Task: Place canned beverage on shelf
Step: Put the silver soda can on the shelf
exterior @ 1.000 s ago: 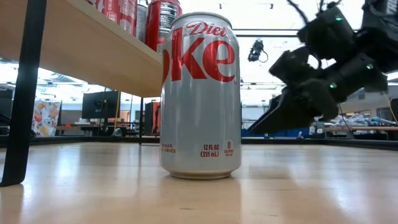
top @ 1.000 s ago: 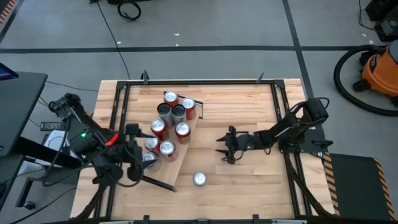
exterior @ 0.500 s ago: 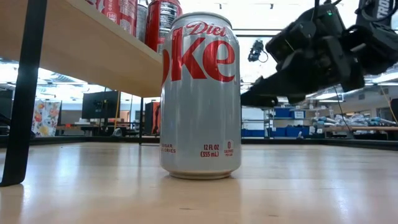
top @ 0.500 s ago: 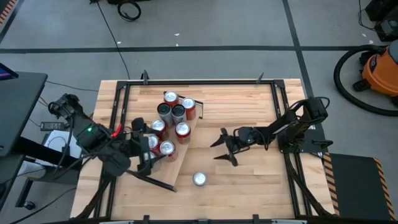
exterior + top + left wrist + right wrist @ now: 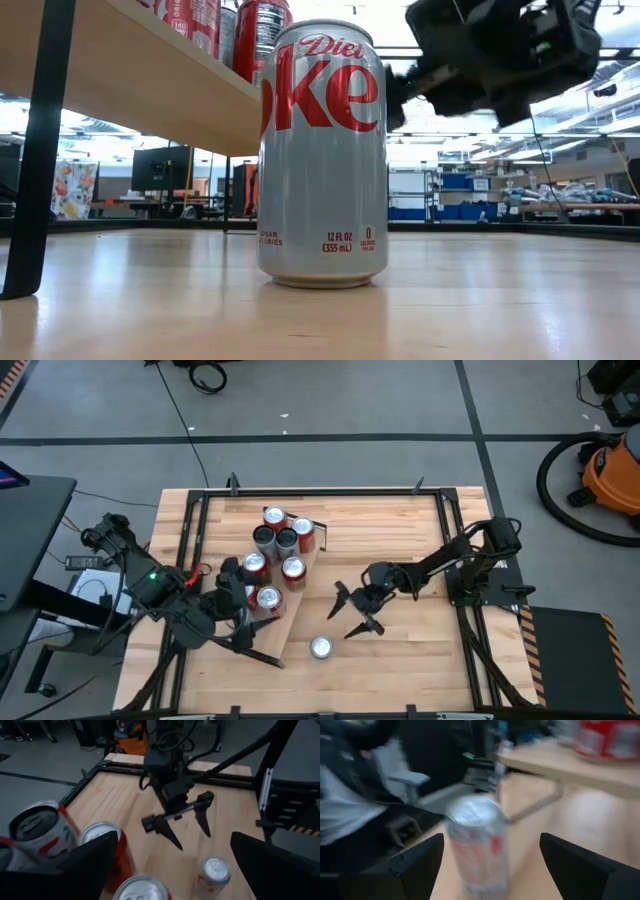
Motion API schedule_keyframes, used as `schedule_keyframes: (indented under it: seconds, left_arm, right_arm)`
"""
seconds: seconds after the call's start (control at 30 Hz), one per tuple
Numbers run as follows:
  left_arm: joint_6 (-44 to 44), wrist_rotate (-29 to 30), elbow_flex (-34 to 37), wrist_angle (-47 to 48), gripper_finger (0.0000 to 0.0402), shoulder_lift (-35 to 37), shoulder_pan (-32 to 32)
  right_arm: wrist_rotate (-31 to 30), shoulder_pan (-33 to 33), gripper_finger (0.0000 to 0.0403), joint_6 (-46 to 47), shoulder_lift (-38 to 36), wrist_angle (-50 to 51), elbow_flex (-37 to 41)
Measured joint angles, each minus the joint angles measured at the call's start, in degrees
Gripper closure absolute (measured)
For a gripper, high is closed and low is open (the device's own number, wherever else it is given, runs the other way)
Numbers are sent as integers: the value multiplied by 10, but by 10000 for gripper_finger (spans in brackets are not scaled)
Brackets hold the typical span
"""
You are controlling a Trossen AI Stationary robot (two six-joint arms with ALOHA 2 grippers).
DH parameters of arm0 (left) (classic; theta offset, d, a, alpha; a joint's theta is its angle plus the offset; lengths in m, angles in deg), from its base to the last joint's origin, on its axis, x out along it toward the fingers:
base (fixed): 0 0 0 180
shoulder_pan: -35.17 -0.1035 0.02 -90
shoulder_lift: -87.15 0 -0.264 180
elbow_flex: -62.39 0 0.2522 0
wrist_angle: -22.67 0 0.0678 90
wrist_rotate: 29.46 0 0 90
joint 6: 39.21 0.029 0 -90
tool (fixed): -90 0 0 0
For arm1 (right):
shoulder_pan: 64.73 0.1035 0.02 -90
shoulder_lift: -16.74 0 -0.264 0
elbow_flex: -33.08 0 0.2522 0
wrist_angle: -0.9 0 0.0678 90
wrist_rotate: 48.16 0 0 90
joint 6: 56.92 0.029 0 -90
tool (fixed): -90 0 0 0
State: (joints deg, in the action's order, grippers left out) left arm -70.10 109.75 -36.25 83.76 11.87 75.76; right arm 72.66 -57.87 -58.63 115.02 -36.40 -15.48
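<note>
A silver Diet Coke can [image 5: 322, 150] stands upright on its base on the wooden table, near the front edge [image 5: 320, 648]. My right gripper [image 5: 350, 616] hovers open just behind and to the right of it, above the table, with the can [image 5: 477, 845] ahead of its spread fingers. The shelf [image 5: 285, 615] stands raised on dark legs at the left [image 5: 130, 70] and carries several red and silver cans [image 5: 275, 555]. My left gripper [image 5: 240, 600] is open above the shelf's near cans [image 5: 105, 837] and touches nothing.
A black frame [image 5: 455, 540] runs around the tabletop. The shelf's dark leg [image 5: 40, 150] stands on the table left of the silver can. Bare wood lies to the right of that can [image 5: 400, 650]. An orange vacuum [image 5: 610, 475] sits on the floor beyond the table.
My right gripper has risen, swung toward the table's near edge and the silver can, turned about, and opened wider. My left gripper has shifted toward the table's right over the shelf's cans and rolled. The silver can has stayed put.
</note>
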Motion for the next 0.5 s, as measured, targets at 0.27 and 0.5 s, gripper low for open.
schedule_keyframes:
  seconds: [0.27,0.5]
  left_arm:
    - [-20,0,0,-10,2,-18,-7]
    - [-41,2,0,-18,2,-17,-13]
  right_arm:
    - [74,9,36,-6,88,-1,-79]
    - [77,22,6,-39,105,-5,-103]
